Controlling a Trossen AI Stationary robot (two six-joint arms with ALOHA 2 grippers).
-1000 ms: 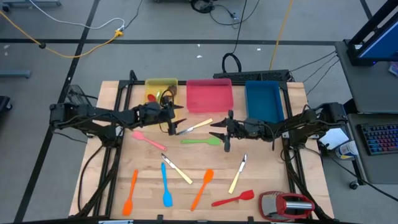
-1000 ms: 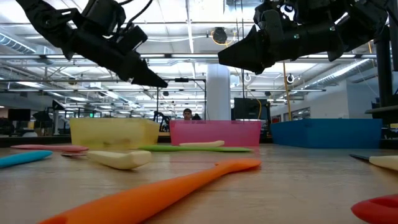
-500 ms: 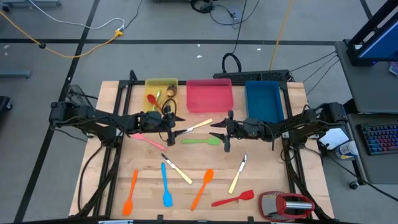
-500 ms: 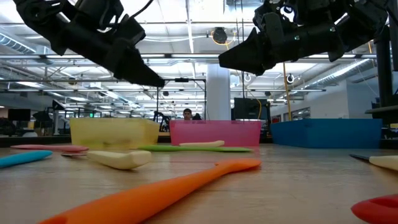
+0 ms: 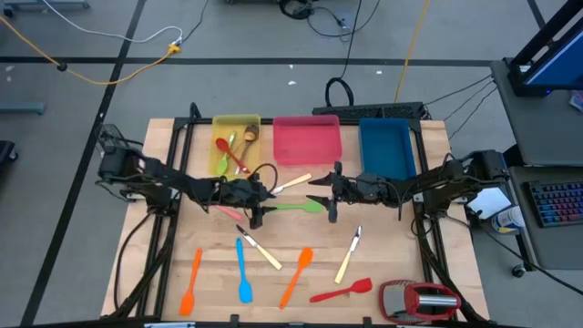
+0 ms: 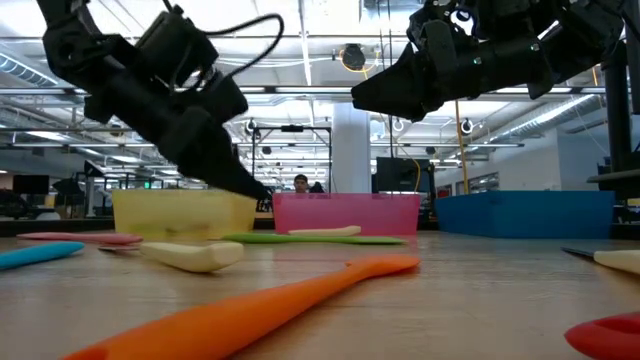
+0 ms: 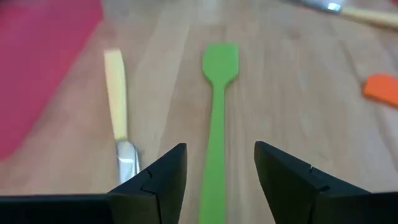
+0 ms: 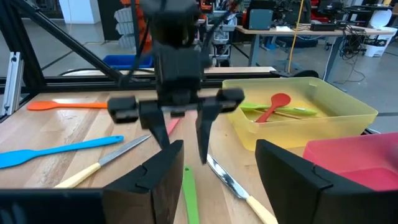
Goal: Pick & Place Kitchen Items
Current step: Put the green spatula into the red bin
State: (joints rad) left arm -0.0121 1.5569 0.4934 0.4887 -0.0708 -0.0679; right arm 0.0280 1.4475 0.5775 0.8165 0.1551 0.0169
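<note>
Left gripper (image 7: 216,180) hung partly open over the green spatula (image 7: 216,118) on the tabletop (image 5: 392,273). Right gripper (image 5: 330,193), also open, hovered opposite; they could've clashed on one spatula.

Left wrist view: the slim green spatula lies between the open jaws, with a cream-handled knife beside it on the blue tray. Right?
Not quite. In the left wrist view the cream-handled knife lies on the bare wooden table, not on a tray. The slim green spatula does lie between the left gripper's open jaws.
</note>
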